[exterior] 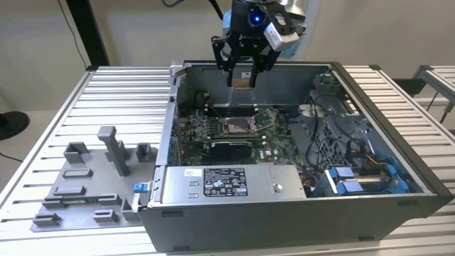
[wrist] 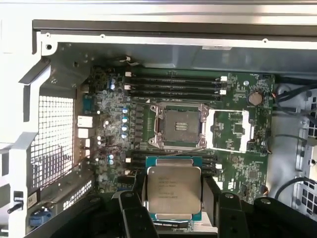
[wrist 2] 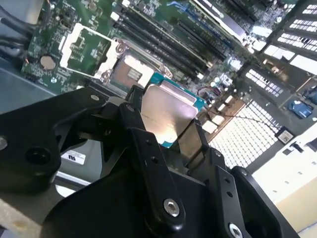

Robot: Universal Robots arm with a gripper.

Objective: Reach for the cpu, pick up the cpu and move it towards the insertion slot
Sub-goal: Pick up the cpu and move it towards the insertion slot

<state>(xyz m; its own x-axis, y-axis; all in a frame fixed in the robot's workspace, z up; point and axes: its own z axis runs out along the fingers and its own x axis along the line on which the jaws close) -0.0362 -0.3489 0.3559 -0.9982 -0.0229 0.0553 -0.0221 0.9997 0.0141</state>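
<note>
The gripper (exterior: 242,74) hangs above the inside of the open computer case (exterior: 398,160), its black fingers (wrist: 130,210) clenched on the cpu (wrist: 174,193), whose silvery top and teal edge sit between them in both wrist views. The insertion slot (wrist: 178,126) lies below on the green motherboard (wrist: 106,144), with its silver frame open around a dark centre, well apart from the held chip and lower than it in the exterior view. On the slatted tabletop (exterior: 106,101), at the exterior view's left of the case, rests a grey fixture (exterior: 85,186) with upright blocks.
</note>
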